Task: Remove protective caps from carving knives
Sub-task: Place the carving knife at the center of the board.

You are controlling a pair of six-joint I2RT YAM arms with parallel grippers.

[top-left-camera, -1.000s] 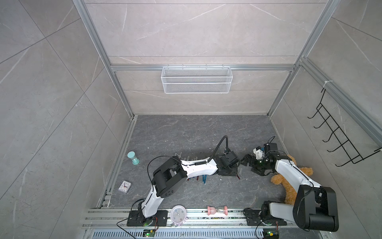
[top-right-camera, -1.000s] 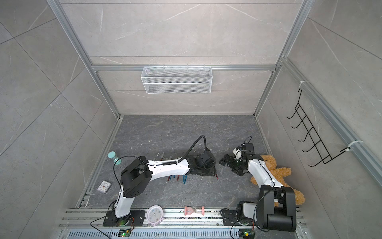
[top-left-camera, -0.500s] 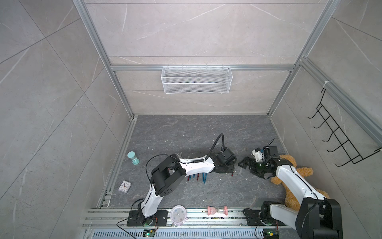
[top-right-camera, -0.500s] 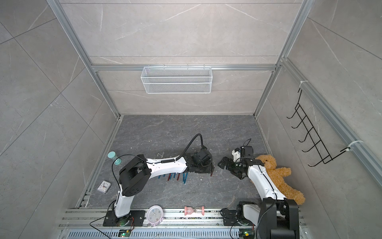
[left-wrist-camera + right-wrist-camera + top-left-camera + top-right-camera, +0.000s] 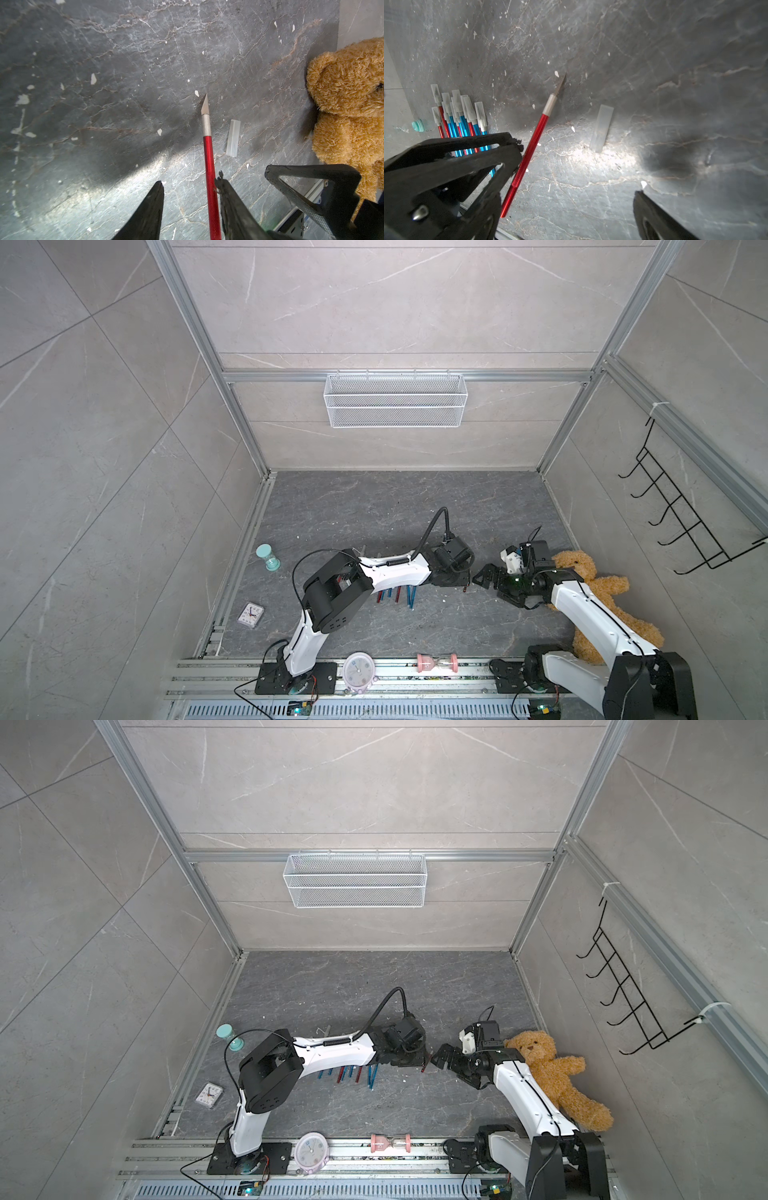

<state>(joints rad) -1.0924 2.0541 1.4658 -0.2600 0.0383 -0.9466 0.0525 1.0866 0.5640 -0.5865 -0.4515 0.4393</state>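
The left claw stands partly open, a bare-bladed red knife against one finger. A clear cap lies just beside it, toward the surface's right edge. The right claw gapes empty.

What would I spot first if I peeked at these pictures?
Probably the fuzzy brown teddy bear slumped by the side wall. Then the red knife with its sharp blade bare, its clear cap lying beside it, and a bunch of capped red and blue knives nearby.
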